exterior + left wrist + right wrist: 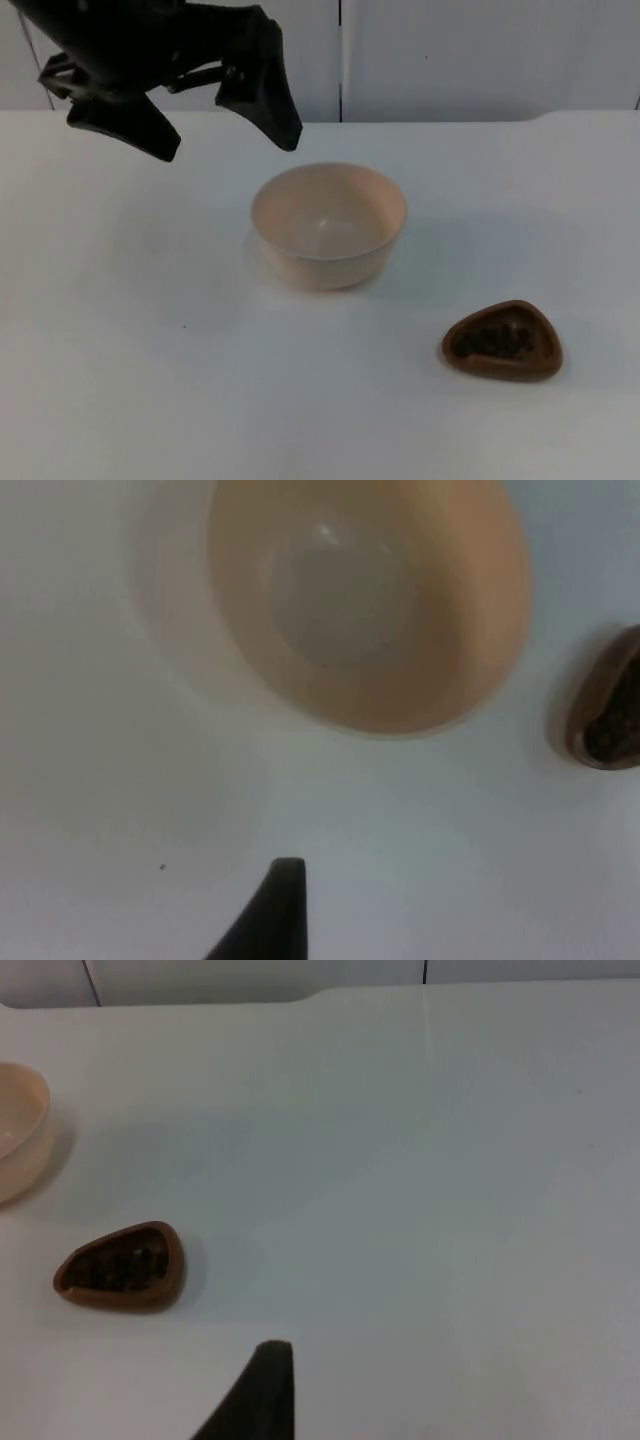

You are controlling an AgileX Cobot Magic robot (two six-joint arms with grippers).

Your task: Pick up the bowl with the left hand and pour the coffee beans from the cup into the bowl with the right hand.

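Left gripper (228, 138) hangs in the upper left of the top view, above the table (120, 330), and I see its two black fingers spread wide apart with nothing between them. It sits up and to the left of the bowl (328, 225), near it but not touching. On my left wrist feed one fingertip (275, 905) stands over bare table, with the bowl (368, 600) ahead of it and apart from it.

Right gripper: on my right wrist feed I get one dark fingertip (262, 1390) over the white surface, and I cannot tell whether that gripper is spread or closed.

The bowl is pale beige, upright, and sits at the centre of the top view, a little above the middle. Its inside looks bare and smooth. The cup (503, 340) is a small brown, rounded-triangular dish at the lower right of the top view, standing on the table well apart from the bowl. Dark coffee beans (495, 341) lie inside it. On the right wrist feed the cup (121, 1265) lies near the bowl's edge (22, 1130), with a gap of table between them. A grey wall (450, 55) closes the far edge of the table.
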